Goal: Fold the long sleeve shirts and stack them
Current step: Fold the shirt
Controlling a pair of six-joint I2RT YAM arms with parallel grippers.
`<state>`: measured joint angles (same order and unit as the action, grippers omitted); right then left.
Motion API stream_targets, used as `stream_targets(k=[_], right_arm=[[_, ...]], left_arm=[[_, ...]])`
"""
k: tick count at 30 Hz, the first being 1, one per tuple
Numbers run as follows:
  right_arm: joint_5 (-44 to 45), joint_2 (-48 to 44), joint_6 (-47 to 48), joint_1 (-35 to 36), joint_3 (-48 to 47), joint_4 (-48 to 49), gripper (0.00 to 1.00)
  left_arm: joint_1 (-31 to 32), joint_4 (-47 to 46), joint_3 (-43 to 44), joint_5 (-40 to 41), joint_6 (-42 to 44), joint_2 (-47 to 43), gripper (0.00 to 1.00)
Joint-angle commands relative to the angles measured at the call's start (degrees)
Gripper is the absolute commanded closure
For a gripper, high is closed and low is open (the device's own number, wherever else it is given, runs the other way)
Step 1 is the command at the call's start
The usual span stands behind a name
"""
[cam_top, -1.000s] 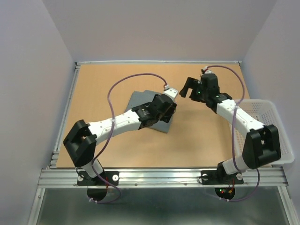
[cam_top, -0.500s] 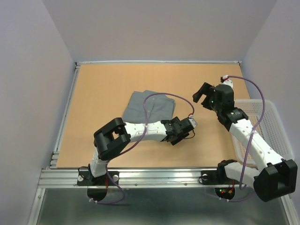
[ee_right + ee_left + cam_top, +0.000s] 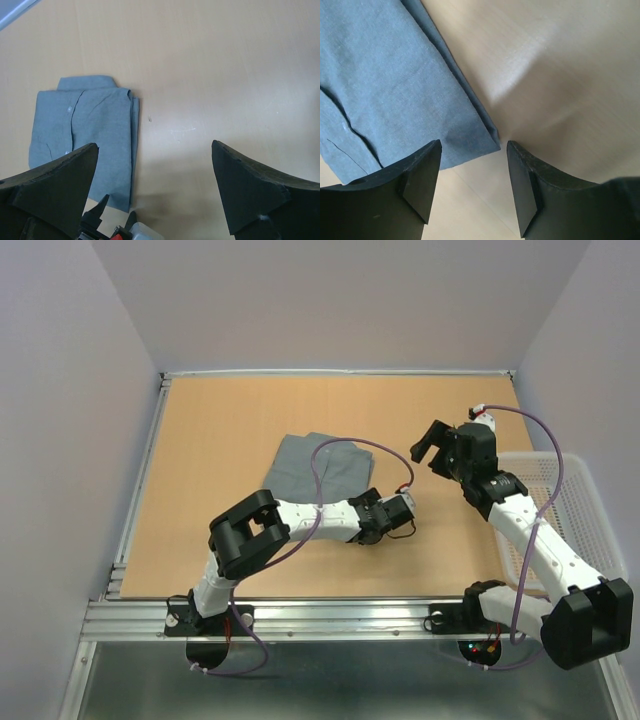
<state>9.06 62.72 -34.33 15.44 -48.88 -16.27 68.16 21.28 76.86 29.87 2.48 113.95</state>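
One long sleeve shirt [image 3: 318, 465], plain grey, lies folded into a neat rectangle mid-table, collar at the far end, buttons showing [image 3: 82, 135]. My left gripper [image 3: 370, 512] hovers low at the shirt's near right corner, open, with the corner of the shirt [image 3: 395, 85] between its fingertips. Raised over the table to the right of the shirt, my right gripper [image 3: 428, 443] is wide open and empty [image 3: 154, 145]. The right wrist view shows the left gripper [image 3: 116, 212] pointing at the shirt's corner.
A white mesh basket [image 3: 575, 500] stands at the table's right edge, beside the right arm. The wooden table [image 3: 220, 420] has a raised metal rim at the left and back. The left arm's elbow is folded back near the front left.
The left arm came down, its gripper now at the shirt's near right corner. The right gripper moved right, away from the shirt.
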Motion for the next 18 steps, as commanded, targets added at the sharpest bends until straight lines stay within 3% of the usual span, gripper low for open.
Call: stream_targets(k=[1, 6, 8, 13, 18], right_arm=[[0.26, 0.04, -0.04, -0.06, 0.37, 0.8, 0.0], [0.26, -0.32, -0.21, -0.15, 0.89, 0.8, 0.0], [0.26, -0.49, -0.3, -0.06, 1.24, 0.8, 0.0], [-0.53, -0.4, -0.56, -0.06, 1.86, 0.8, 0.0], [-3.6, 1.53, -2.58, -0.15, 2.04, 0.89, 0.0]], left_arm=[[0.13, -1.85, 1.27, 2.39, 0.42, 1.62, 0.35], [0.13, -2.21, 0.93, 6.43, 0.86, 4.08, 0.41], [0.13, -2.21, 0.57, 6.26, 0.86, 4.7, 0.51], [0.13, -2.38, -0.13, 5.03, -0.19, 3.83, 0.89], [0.13, -1.77, 0.13, 4.06, -1.86, 1.81, 1.0]])
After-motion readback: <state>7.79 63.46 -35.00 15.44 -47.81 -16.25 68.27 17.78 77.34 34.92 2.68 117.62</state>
